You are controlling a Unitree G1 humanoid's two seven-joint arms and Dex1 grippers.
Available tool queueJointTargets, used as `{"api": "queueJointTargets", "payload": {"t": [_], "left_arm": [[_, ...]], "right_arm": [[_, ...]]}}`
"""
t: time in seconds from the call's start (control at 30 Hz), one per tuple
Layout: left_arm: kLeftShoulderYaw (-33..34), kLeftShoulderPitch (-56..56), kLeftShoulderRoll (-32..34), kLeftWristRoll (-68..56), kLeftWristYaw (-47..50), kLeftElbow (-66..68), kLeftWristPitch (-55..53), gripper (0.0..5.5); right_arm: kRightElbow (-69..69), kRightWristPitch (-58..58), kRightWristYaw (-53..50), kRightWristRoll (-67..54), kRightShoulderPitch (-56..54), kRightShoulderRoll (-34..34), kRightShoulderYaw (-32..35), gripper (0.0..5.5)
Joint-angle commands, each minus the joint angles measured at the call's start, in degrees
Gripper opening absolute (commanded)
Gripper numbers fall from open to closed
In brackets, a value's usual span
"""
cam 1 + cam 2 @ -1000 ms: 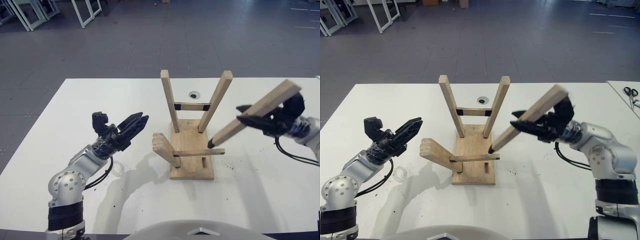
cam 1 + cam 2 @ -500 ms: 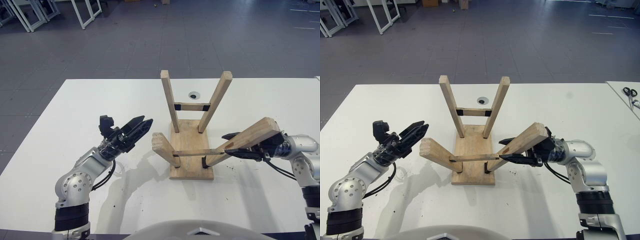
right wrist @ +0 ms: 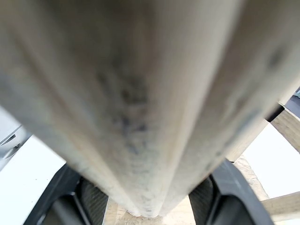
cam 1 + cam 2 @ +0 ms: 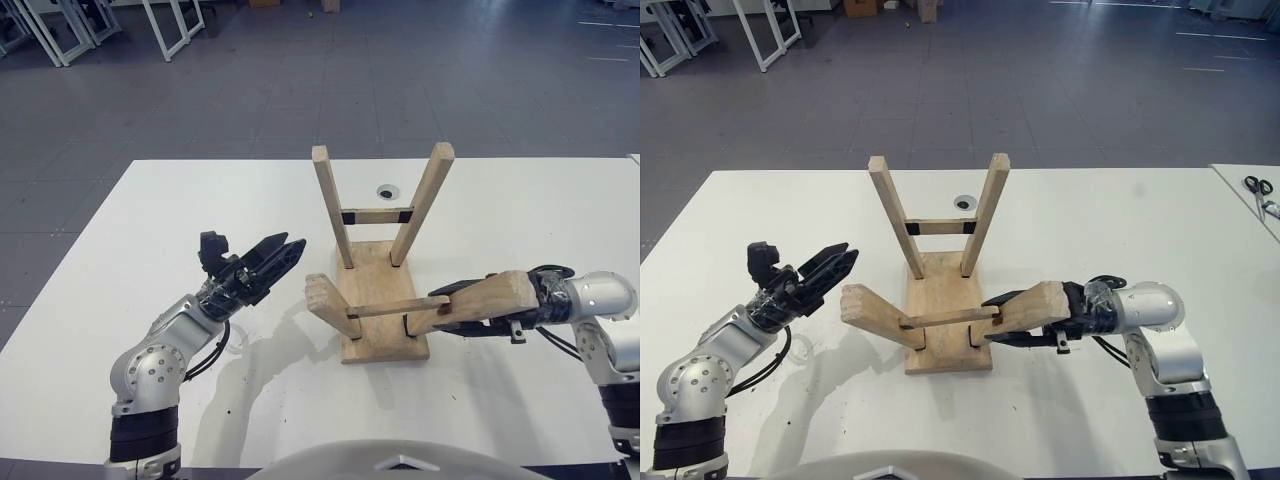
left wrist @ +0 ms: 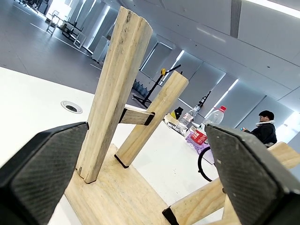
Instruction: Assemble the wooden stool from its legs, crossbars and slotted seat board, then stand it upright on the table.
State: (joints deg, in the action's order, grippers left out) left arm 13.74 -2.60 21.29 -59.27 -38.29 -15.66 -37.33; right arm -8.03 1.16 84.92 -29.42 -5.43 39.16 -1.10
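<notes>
One leg (image 4: 500, 295) stands near-upright in clenched right end effector (image 4: 450, 308), foot at seat board (image 4: 385, 345), insertion close; left end effector (image 4: 290, 255) released.

Centre frame: seat board (image 4: 380, 342) flat on table (image 4: 150, 230). At its far end stand left leg (image 4: 331, 205) and right leg (image 4: 422, 203), crossbar (image 4: 377, 215) between them. Near end: third leg (image 4: 325, 295) tilts left, second crossbar (image 4: 395, 307) runs right to fourth leg (image 4: 495, 295), clamped in right gripper (image 4: 445, 310). Left gripper (image 4: 275, 255) left of board, apart.
</notes>
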Motion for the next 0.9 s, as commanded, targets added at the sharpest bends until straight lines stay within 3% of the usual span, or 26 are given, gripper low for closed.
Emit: {"api": "queueJointTargets", "payload": {"t": [0.03, 0.47, 0.73, 0.9], "left_arm": [[0.30, -0.50, -0.20, 1.02, 0.32, -0.31, 0.65, 4.58], [1.64, 0.01, -0.24, 4.77, 2.37, 1.42, 3.25, 4.58], [7.64, 1.67, -0.99, 11.49, 13.94, 1.67, 8.19, 4.58], [8.72, 2.19, -4.50, 19.15, 28.08, -5.14, 12.13, 4.45]], "right_arm": [[-1.35, -3.24, -3.76, 0.98, -0.09, 0.08, -1.07, 2.02], [2.16, -2.76, -7.22, 4.27, -2.75, -2.48, -4.82, 2.02], [9.34, -1.61, -14.57, 7.26, -6.49, -7.24, -5.85, 2.02], [13.17, -0.96, -19.25, 8.70, -8.41, -10.38, -5.96, 2.02]]}}
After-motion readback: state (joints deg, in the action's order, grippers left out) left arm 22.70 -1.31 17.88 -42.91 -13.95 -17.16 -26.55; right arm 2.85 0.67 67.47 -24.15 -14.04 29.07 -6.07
